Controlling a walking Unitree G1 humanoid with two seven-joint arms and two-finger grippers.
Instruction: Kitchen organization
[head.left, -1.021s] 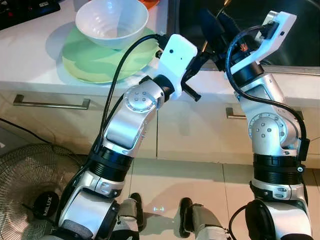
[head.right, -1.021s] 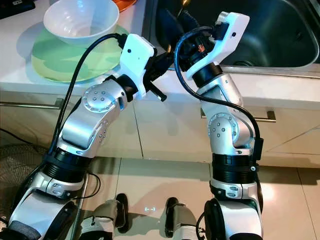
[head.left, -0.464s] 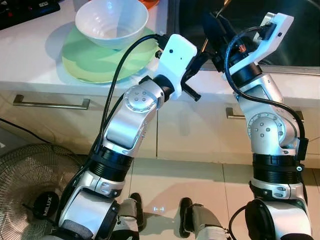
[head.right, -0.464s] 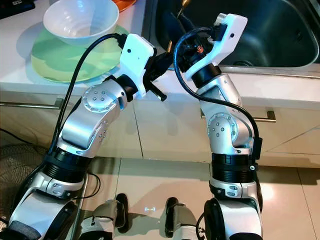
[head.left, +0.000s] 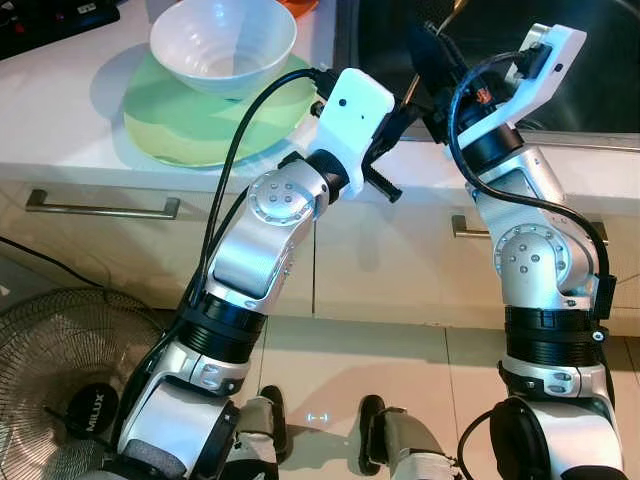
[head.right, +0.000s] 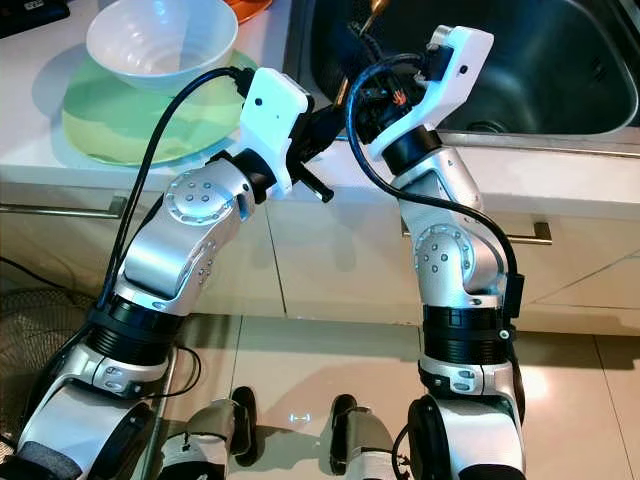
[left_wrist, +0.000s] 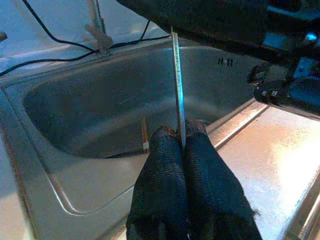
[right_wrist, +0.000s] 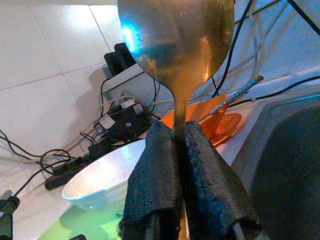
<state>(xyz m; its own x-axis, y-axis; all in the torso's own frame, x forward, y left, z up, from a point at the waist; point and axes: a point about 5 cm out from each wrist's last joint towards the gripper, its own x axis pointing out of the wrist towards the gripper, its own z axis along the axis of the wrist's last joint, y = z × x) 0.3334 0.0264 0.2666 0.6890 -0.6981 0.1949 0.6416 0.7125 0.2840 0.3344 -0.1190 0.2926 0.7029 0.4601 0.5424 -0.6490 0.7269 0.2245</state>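
**Brass spoon pinched at both ends over the sink's edge**

Brass-coloured spoon (right_wrist: 177, 45) sits between the right gripper (right_wrist: 177, 132), whose black fingers are pressed together on the neck just under the spoon's bowl; the left gripper (left_wrist: 179, 142) is likewise clamped on the thin handle, seen edge-on. A second ago the right fingers stood spread around the spoon; now they are closed on it, so both grippers hold one utensil at once. I judge this a hand-over from left to right, with the left release as the step remaining.

From the head, the two grippers meet at the counter's front edge; the white bowl (head.left: 222, 40) on its green plate (head.left: 190, 125) lies at ten o'clock from them, and the steel sink (head.right: 560, 60) at one o'clock.

The left wrist view looks into the basin, where a thin wooden stick (left_wrist: 144, 137) rests on the bottom, with the tap (left_wrist: 97, 25) behind; the right wrist view adds an orange dish (right_wrist: 220, 120) and a tangle of cables and plugs (right_wrist: 125, 120) beyond the bowl.
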